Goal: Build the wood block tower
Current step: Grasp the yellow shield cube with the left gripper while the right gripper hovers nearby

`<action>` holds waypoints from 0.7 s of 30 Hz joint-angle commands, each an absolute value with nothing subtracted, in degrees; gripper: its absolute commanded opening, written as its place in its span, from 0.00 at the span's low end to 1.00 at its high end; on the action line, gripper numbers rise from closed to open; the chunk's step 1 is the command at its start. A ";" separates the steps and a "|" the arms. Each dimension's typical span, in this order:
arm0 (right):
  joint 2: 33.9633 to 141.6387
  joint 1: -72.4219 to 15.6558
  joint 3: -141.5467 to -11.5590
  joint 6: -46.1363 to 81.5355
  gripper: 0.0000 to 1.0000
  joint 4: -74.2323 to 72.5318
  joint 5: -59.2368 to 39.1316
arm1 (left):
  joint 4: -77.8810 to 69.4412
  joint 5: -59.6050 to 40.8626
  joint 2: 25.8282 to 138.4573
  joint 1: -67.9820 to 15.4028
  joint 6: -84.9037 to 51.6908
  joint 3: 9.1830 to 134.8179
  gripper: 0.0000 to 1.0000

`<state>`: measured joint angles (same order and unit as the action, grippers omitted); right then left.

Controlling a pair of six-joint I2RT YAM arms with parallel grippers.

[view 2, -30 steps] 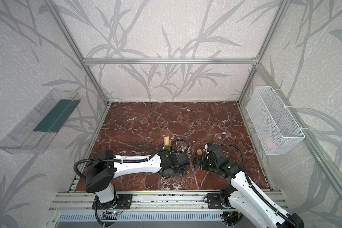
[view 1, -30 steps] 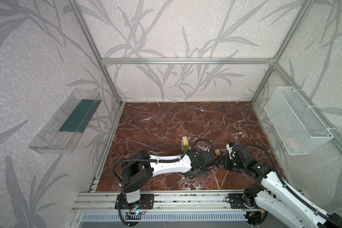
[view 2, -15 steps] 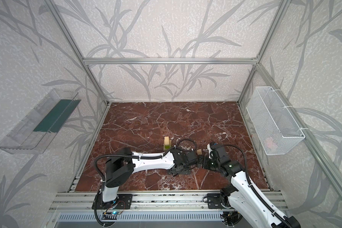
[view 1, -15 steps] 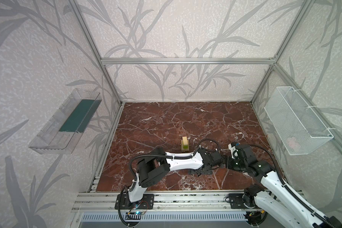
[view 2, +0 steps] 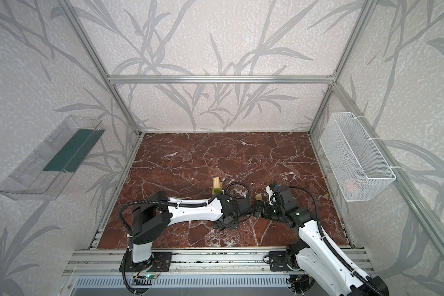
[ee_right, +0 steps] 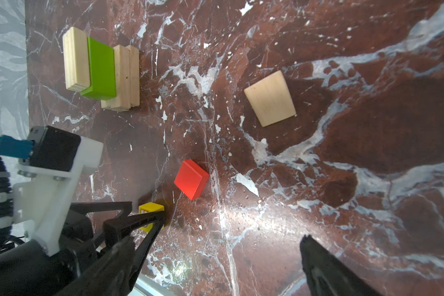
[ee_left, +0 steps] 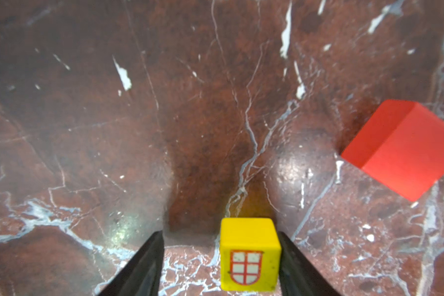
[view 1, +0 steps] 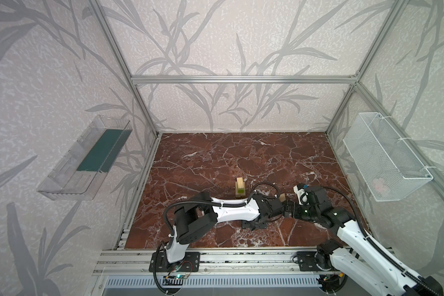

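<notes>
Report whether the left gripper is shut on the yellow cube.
Open, not shut: the left gripper straddles the yellow cube, with bare table showing inside the jaws.

Both top views: high above front edge, looking down over whole marble surface (view 1: 241, 153). Wrist views: close, facing surface; both share yellow cube (ee_left: 249, 253), red cube (ee_left: 400, 151).

A robotics lab test cell is shown rather than a lived-in room. The space is boxed in by an aluminium frame (view 1: 241, 79) clad with leaf-patterned wall panels (view 1: 49, 77). A red marble-patterned table (view 1: 241, 153) is enclosed by it. Along the table's near edge, a left arm (view 1: 231, 212) and a right arm (view 1: 369, 246) are bolted to slotted rails (view 1: 241, 258), beside an exposed circuit board (view 1: 177, 275). A clear plastic tray (view 1: 62, 184) and a wire basket (view 1: 385, 153) are hung on the side walls.
</notes>
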<state>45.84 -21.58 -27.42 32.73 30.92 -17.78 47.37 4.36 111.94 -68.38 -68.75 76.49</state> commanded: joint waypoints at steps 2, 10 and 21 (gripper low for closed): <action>46.16 -21.27 -26.68 32.17 0.99 29.22 -19.60 | 46.45 3.59 110.14 -67.85 -66.79 76.88 0.60; 45.79 -21.27 -26.64 31.90 0.99 30.02 -20.47 | 45.65 1.08 110.88 -68.29 -66.69 77.52 0.48; 44.83 -21.27 -26.45 31.99 0.99 30.56 -21.68 | 44.93 0.83 111.37 -68.20 -66.40 77.31 0.33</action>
